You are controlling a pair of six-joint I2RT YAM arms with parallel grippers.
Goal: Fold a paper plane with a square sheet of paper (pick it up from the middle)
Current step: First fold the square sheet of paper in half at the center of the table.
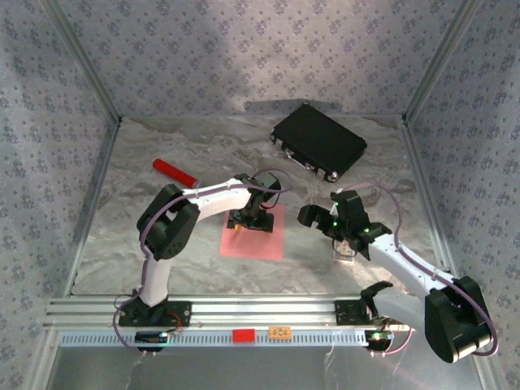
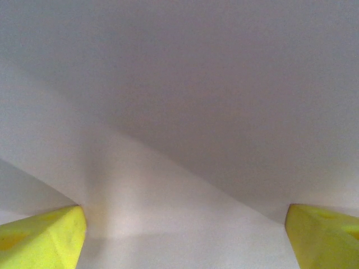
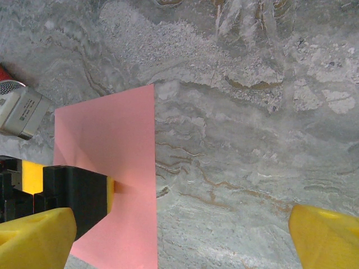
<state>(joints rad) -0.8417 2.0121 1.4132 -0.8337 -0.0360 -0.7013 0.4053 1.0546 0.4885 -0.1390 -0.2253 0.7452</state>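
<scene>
Grey marbled sheeting covers the table (image 1: 122, 244), which is walled in by patterned fabric. A black rectangular hard case (image 1: 318, 140) lies at the far side and a red cylinder with a grey cap (image 1: 173, 171) sits to the left, both well apart from the work.

The thin salmon-pink square sheet of paper (image 1: 260, 244) lies flat near the middle of the table, with no fold made in it that I can see. This looks like the very first step, the pickup from the middle.

The left gripper (image 1: 248, 221) is down over the sheet's far half with its jaws spread wide and nothing between them. Its wrist camera sees its yellow fingertips (image 2: 47, 238) at either edge, with pale paper close beneath. A diagonal line crosses that paper. It may be a shadow or a slight lift, and the view is too close and soft to tell. Nor can I say for sure whether the tips touch the sheet.

The right gripper (image 1: 318, 218) hovers just beside the sheet's right edge, jaws fully apart and empty, looking down on paper and bare table.

The next move probably calls for the left fingers to press lightly and draw together, raising a ridge of paper to pinch. Flat, thin paper gives little to catch, so too much pressure risks creasing it off-line or sliding the whole sheet.
</scene>
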